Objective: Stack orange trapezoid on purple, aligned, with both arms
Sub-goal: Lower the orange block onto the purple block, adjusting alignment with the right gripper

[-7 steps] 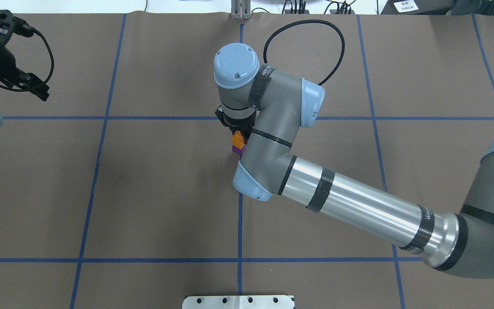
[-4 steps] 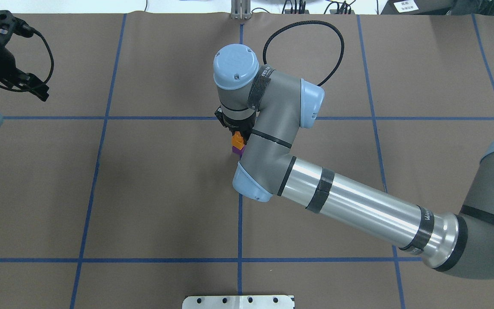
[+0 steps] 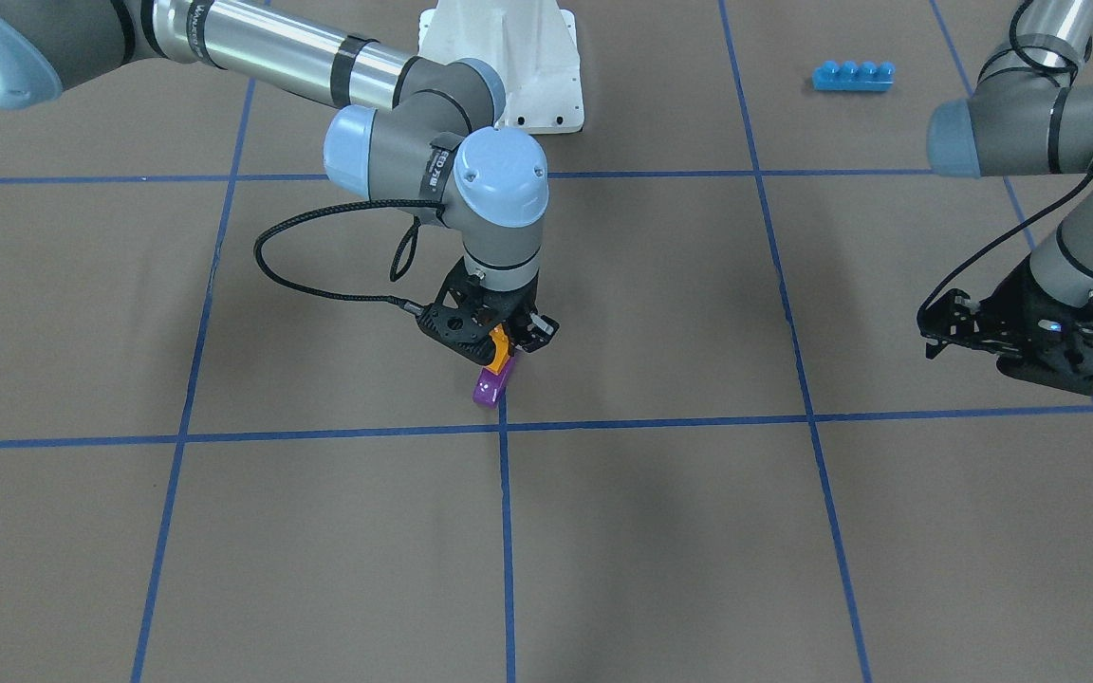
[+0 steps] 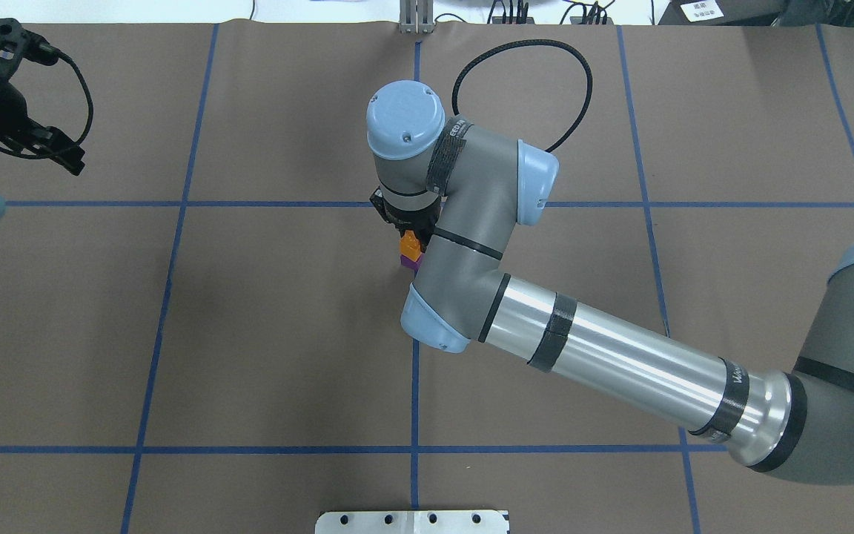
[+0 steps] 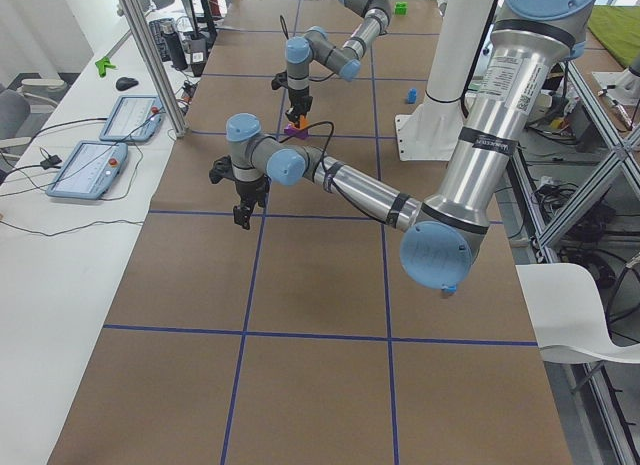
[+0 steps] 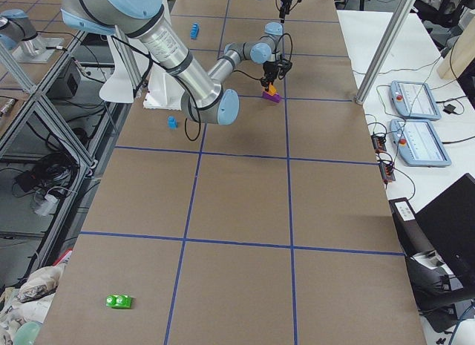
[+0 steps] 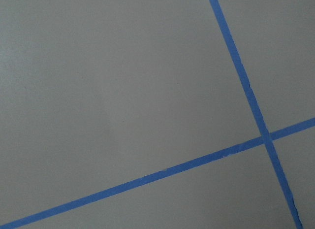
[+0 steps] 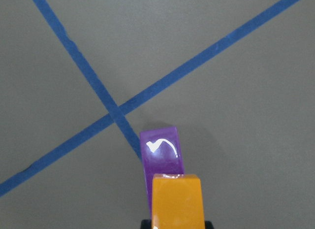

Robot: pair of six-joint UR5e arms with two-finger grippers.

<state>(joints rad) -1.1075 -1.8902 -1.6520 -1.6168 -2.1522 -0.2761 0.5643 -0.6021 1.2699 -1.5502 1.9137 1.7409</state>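
Ana: Since the earlier overhead picture, the right arm (image 4: pixel 605 356) has slid a tiny bit toward that view's left. The left gripper (image 4: pixel 64 156) has stayed put.

Ben: From overhead, the right gripper (image 4: pixel 408 227) is mostly hidden under its own wrist. The orange trapezoid (image 4: pixel 411 242) peeks out, with the purple brick (image 4: pixel 411 258) right under it, in the middle of the brown table (image 4: pixel 286 356). The left gripper hangs far off at the view's left edge. Its fingers are wide apart.

Ana: From the front, the right gripper's two fingers pinch the orange trapezoid between them. It touches the top of the purple brick, which sits just beside a crossing of blue tape lines (image 3: pixel 660 420). A long blue four-stud brick (image 3: pixel 853 76) lies well away, near the left arm (image 3: pixel 1030 114).

Ben: From the left end, both bricks look tiny, orange over purple, under the far arm.

Ana: From the right end it looks the same. A small blue brick (image 6: pixel 172 122) lies near the robot's base, and a green brick (image 6: pixel 119 301) lies far off at the near end.

Ben: The left wrist camera shows only table and two crossing tape lines.

Ana: The right wrist camera shows the orange trapezoid at the bottom middle, covering the near part of the purple brick. How firmly it is pushed on cannot be told.
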